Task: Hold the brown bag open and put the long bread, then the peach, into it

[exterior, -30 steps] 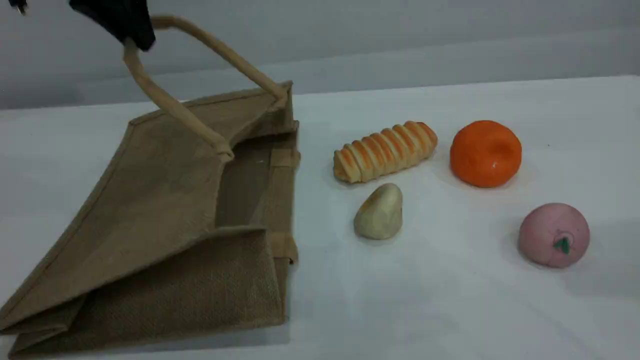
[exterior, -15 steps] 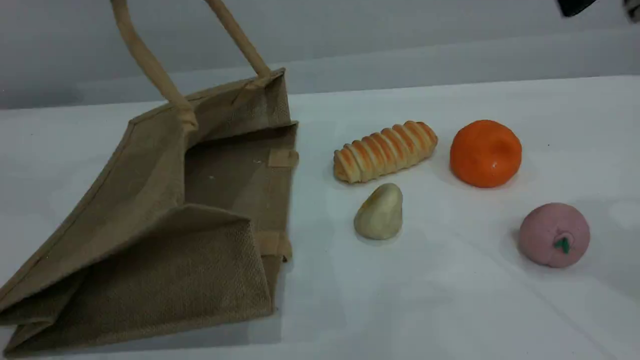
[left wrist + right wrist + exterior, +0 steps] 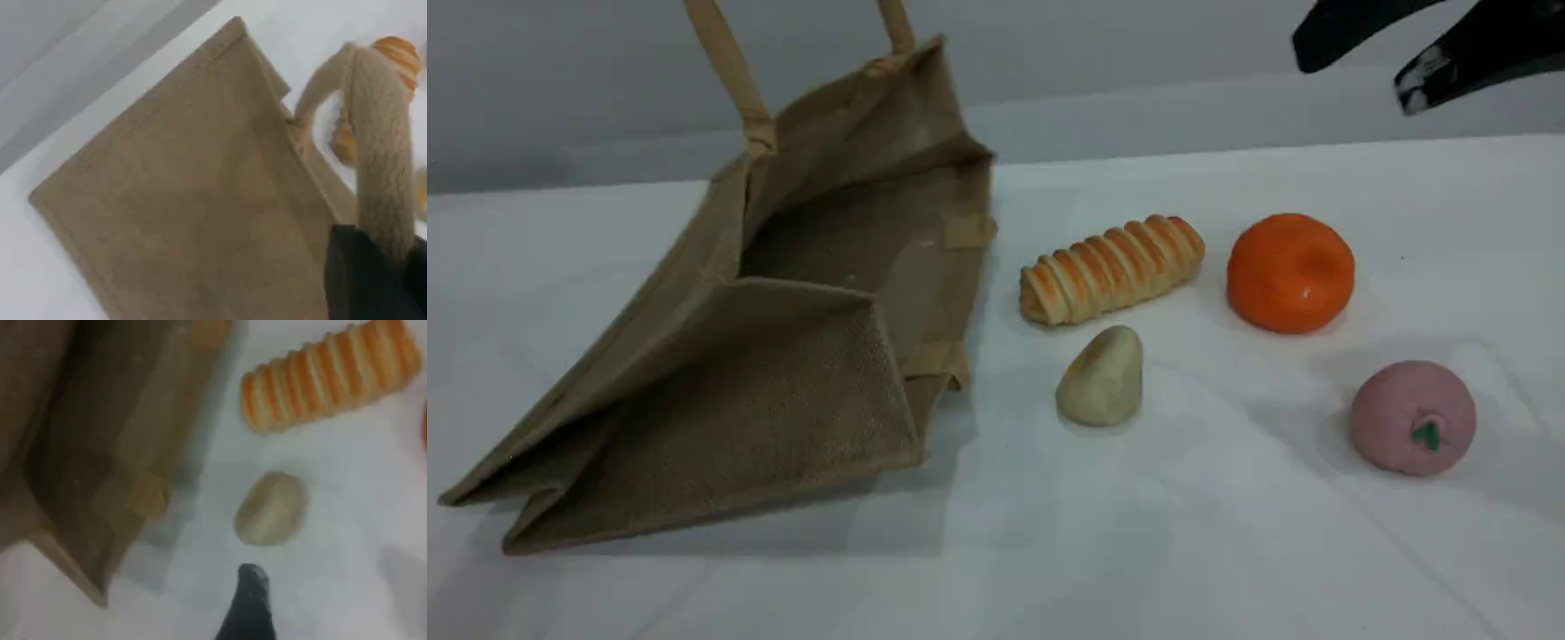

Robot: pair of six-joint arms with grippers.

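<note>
The brown bag (image 3: pixel 783 373) lies tilted on the table's left, its mouth facing right and pulled up and open by one beige handle (image 3: pixel 729 71) that runs off the top edge. In the left wrist view my left gripper (image 3: pixel 381 270) is shut on that handle (image 3: pixel 380 147). The long bread (image 3: pixel 1112 268) lies just right of the bag's mouth. The pink peach (image 3: pixel 1412 416) sits at the front right. My right gripper (image 3: pixel 1353 78) hangs open at the top right, high above the fruit, with nothing between its fingers. The right wrist view shows the long bread (image 3: pixel 330 377) and the bag's mouth (image 3: pixel 87 440).
A bright orange fruit (image 3: pixel 1289 273) stands right of the bread. A small cream pear-shaped lump (image 3: pixel 1101 377) lies in front of the bread, between the bag and the peach, and shows as the cream lump (image 3: pixel 271 508) near my right fingertip (image 3: pixel 250 607).
The handle has gone up out of the top edge, lifting the bag's mouth higher and wider. My right gripper has come into view from the top right.
</note>
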